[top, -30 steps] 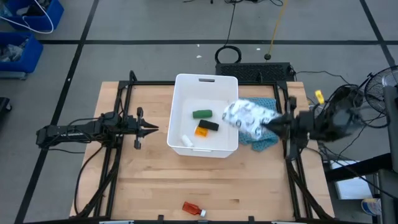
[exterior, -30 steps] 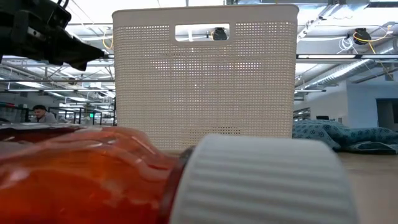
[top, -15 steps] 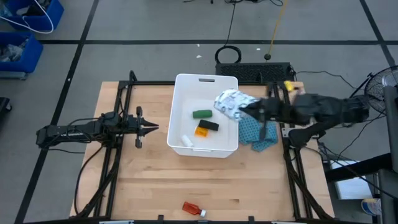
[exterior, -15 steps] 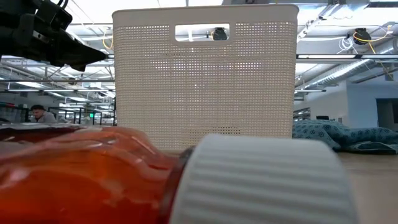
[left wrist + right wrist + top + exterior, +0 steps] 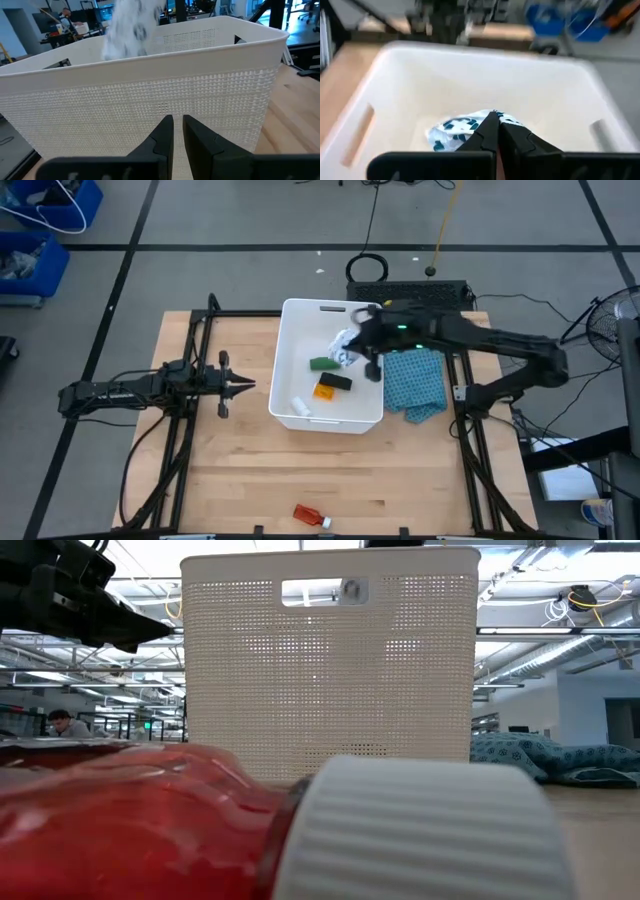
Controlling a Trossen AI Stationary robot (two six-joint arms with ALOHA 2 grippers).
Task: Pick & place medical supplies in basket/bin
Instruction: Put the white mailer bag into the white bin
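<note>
The white tub (image 5: pixel 297 330) stands mid-table, with a green oblong (image 5: pixel 323 363), a black oblong (image 5: pixel 340 381), an orange vial (image 5: pixel 325 390) and a small white cylinder (image 5: pixel 300 408) lying on its floor. My right gripper (image 5: pixel 358 348) reaches over the tub from the right, shut on the white printed cloth (image 5: pixel 343 350). My left gripper (image 5: pixel 247 387) waits slightly open, just left of the tub wall (image 5: pixel 150 95). The red bottle with white cap (image 5: pixel 312 514) lies on its side by the table's near edge and fills the low view (image 5: pixel 120 830). My right gripper (image 5: pixel 496 121) pinches the cloth between its two fingers at an upper edge (image 5: pixel 487 116), coming from the table's right and slanting down. The cloth is lifted clear above the tub's floor, and its crumpled body (image 5: pixel 455 131) hangs beyond the fingertips.
A teal-blue cloth (image 5: pixel 415 385) lies on the table right of the tub, under my right arm. Black frame rails run along both sides of the table. Bare wood stretches between the tub and the red bottle.
My right gripper has travelled toward the table's left, from over the teal cloth past the tub's right rim to above the tub's inside. It carried the white cloth along, still shut on it. The white cloth now looks smaller and more bunched from above.
</note>
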